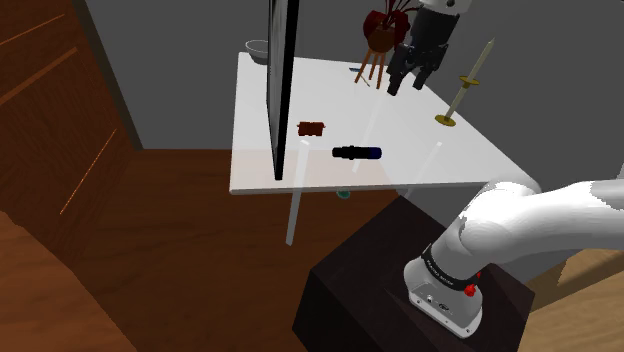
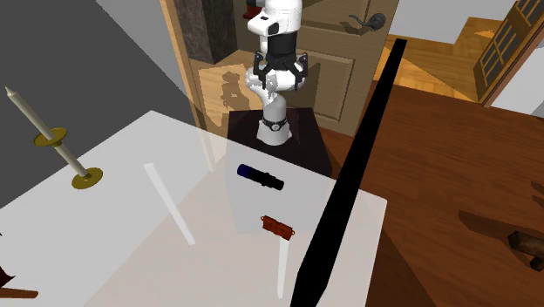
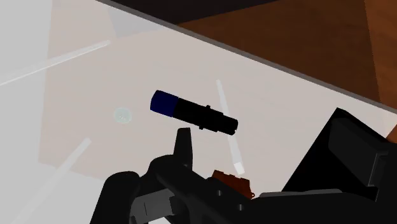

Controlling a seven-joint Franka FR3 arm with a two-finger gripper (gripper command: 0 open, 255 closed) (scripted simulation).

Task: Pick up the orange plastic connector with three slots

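Spread black fingers (image 3: 183, 143) of the pincer (image 1: 407, 85) hang above the white table (image 1: 470, 150), touching nothing. Seen between them and well apart from them, the dark orange connector (image 3: 232, 181) lies flat on the table. A black cylinder (image 3: 194, 113) with a blue end lies just past it. Well away from the pincer stands a candlestick (image 1: 462, 95).

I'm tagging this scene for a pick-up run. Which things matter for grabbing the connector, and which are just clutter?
For the job:
- reddish-brown connector
- gripper, open, holding nothing

Just lying about:
- black cylinder with a blue end
- candle in its holder
- black upright panel
- bowl
- dark red pot on wooden legs
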